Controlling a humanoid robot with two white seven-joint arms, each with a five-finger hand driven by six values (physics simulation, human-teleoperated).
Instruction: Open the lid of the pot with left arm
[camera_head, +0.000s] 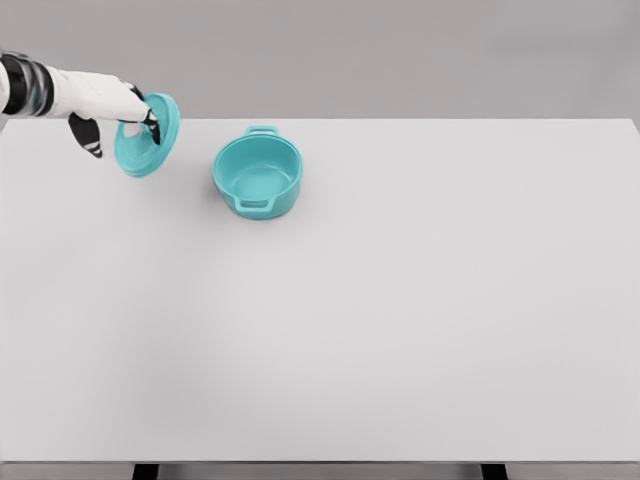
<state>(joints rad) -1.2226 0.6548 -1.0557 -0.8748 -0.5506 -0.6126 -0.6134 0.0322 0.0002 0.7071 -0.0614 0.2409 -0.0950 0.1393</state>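
Note:
A teal pot (258, 178) with two handles stands uncovered on the white table (400, 300), at the back left. Its inside shows bare. The teal lid (150, 137) hangs tilted on its edge to the left of the pot, clear of it, its lower rim close to the table. My left hand (125, 115) comes in from the left edge and is shut on the lid's knob. The right arm does not show.
The table's far edge (400, 120) runs just behind the pot and lid. Grey wall lies beyond it.

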